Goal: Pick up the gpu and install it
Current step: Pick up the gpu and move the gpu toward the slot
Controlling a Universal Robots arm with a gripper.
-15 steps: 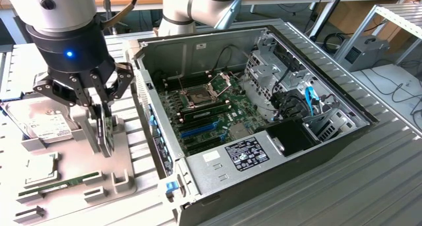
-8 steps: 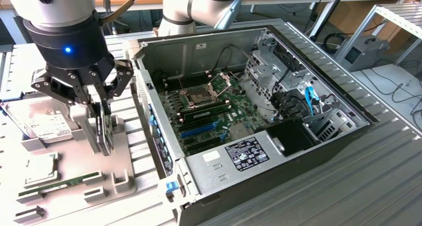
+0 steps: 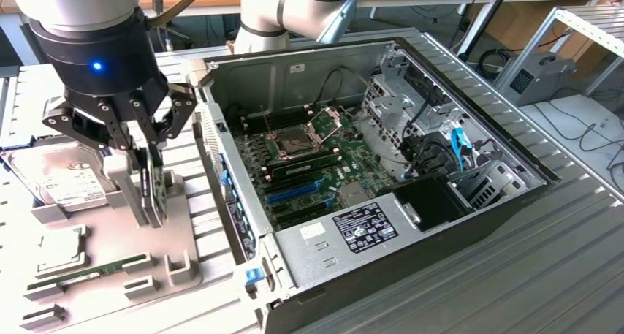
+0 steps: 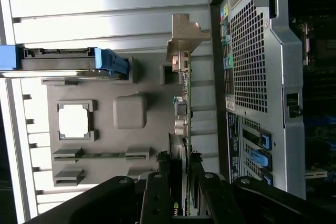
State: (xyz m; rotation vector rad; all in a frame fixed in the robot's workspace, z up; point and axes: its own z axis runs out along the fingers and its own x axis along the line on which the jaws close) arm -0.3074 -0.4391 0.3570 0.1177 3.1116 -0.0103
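1. I have the gripper [image 3: 146, 179] low over the grey fixture tray [image 3: 185, 250], at about 9 o'clock from the open computer case [image 3: 492, 122] in the exterior view.
2. The gpu [image 3: 154, 206] stands on edge in its slot of that tray, directly under the wrist, so there is no offset between card and fingers.
3. The fingers [image 4: 157, 195] sit one on each face of the card. As far as I can judge they are pinching it, not standing spread wide.
4. In the exterior view the card's long axis runs roughly from 11 to 5 o'clock. In the wrist view its thin edge leads away from the gripper [image 4: 181, 184] to the silver bracket [image 4: 185, 34] at the far end.
5. I judge the card to be still seated in the tray, not lifted.
6. The blue expansion slots [image 3: 292, 192] on the motherboard lie at about 3 o'clock from the card, and they run nearer 8 to 2 o'clock, so the two axes do not match.
7. The hard drive [image 3: 66, 179] is at 9 o'clock from the card and the RAM stick [image 3: 93, 270] at 7. Both are apart from the fingers.
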